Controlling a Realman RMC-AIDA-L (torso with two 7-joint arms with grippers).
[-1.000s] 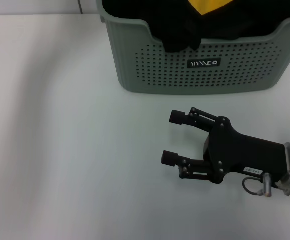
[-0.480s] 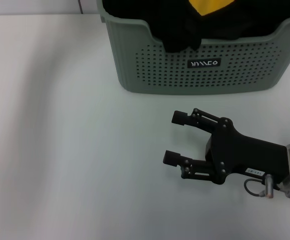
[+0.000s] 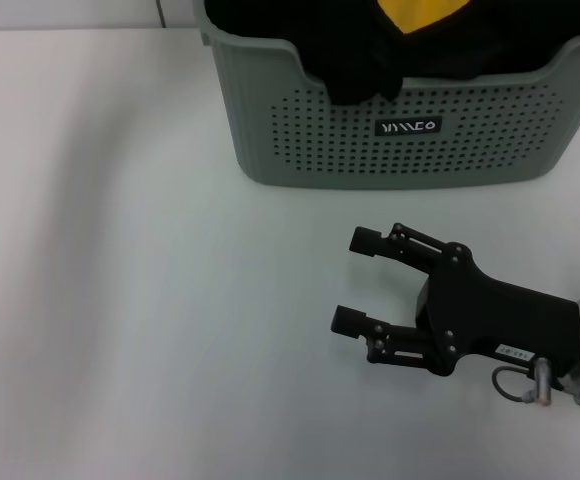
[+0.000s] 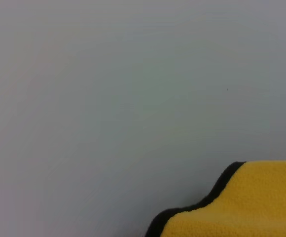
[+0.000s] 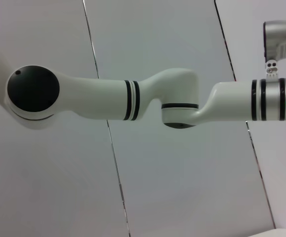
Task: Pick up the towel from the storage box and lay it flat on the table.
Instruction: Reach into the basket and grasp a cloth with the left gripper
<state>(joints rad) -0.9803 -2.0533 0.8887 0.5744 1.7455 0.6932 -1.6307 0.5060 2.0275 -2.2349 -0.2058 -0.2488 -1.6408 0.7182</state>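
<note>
Head view: the storage box point(image 3: 390, 130) stands at the upper centre-right of the frame on the table point(image 3: 120, 300), its rim cut by the top edge and its right end by the right edge. The towel point(image 3: 415, 12) lies inside, showing a yellow patch among plain black cloths point(image 3: 360, 60), one fold draped over the scooped rim. The right gripper point(image 3: 360, 280) sits at lower right, fingers spread apart and holding nothing, well clear of the box wall. Bare tabletop fills the left half. The left gripper is not visible; the left wrist view shows a yellow, black-edged towel corner point(image 4: 246, 202) at its lower right. The right wrist view shows a white arm point(image 5: 148, 98) across the frame.
</note>
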